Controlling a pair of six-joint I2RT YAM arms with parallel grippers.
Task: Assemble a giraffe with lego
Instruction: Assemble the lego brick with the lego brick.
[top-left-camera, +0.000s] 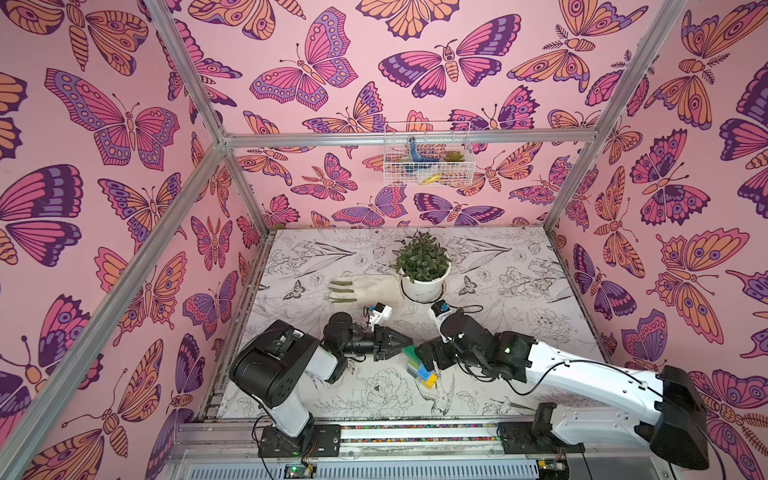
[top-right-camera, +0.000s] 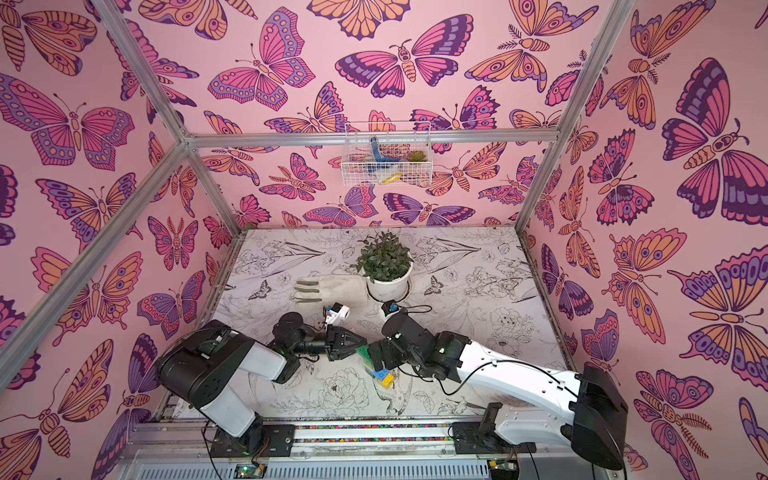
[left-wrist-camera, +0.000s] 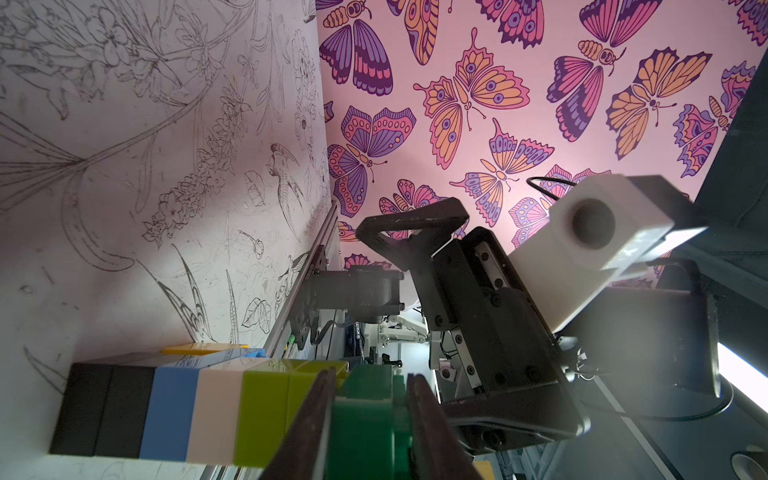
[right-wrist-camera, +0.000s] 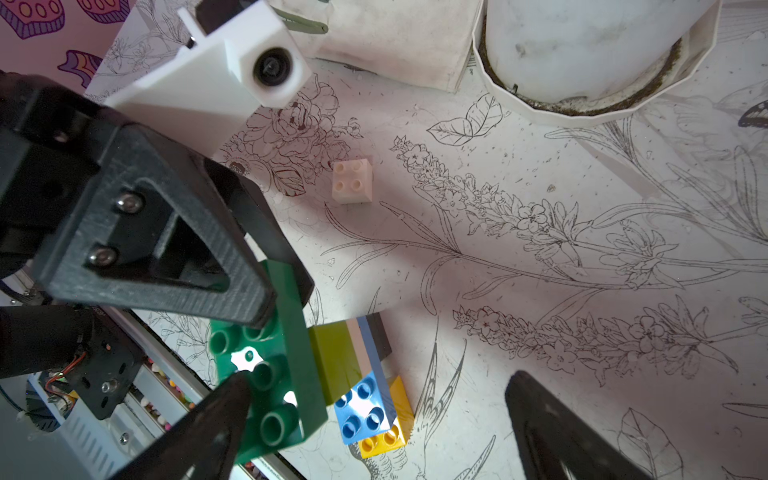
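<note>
The giraffe (top-left-camera: 422, 368) stands upright near the front middle of the counter (right-wrist-camera: 540, 249), with black and yellow legs at the bottom, then a blue body, then a white and lime neck; its dark green head brick (right-wrist-camera: 286, 353) lies on top, studs up, with no white cap on it yet; whether the head is pressed fully home I cannot tell. The left pincer (left-wrist-camera: 368, 399) is clamped on one end of that head brick, reaching in from the side; the right pincer (right-wrist-camera: 380, 380) hangs over the figure with jaws spread wide and nothing in them, one finger (right-wrist-camera: 216, 428) just at the head's studs. A loose white brick (right-wrist-camera: 352, 180) lies studs up on the counter beyond the figure, toward the plant pot (top-left-camera: 424, 286) and the glove (top-left-camera: 370, 289).

My reading is that the head is being seated and the cap comes next. To do it well, hold the left grip level so the tall stack cannot tip; press straight down over the neck, not on the free end; let go only once the joint looks flush; then take the white brick by its sides, studs up.
</note>
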